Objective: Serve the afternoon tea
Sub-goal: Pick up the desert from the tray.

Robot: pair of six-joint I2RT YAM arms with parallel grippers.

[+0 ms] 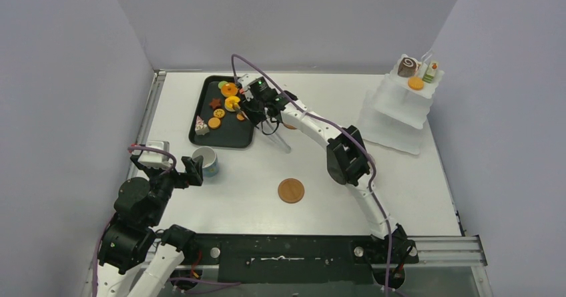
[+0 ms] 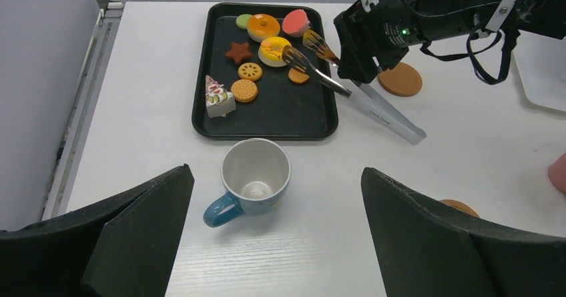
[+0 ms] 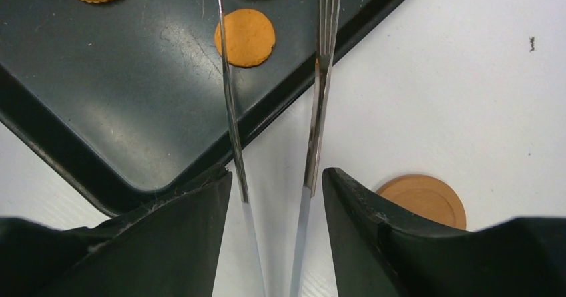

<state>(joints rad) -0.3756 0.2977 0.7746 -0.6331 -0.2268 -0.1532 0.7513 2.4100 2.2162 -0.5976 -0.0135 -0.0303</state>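
Observation:
The black tray [image 1: 230, 133] holds toy pastries: orange tarts [image 2: 263, 26], a star cookie [image 2: 238, 51], round cookies [image 2: 244, 90], a cake slice [image 2: 217, 98], a green disc [image 2: 243, 21] and a flat orange disc [image 3: 245, 37]. My right gripper [image 3: 277, 173] is half open around the metal tongs [image 2: 360, 100]. The tong tips stand apart over the tray, beside a yellow tart [image 2: 272, 49], with nothing between them. The blue cup [image 2: 255, 177] stands upright and empty in front of the tray. My left gripper [image 2: 275, 173] is open just left of the cup, not touching it.
A white tiered stand [image 1: 397, 110] at the back right carries a chocolate roll [image 1: 407, 67] and other pastries on top. One brown coaster [image 1: 291, 191] lies mid-table and another [image 3: 422, 197] lies by the tray. A pink shape [image 2: 558, 173] is cut off at the right edge.

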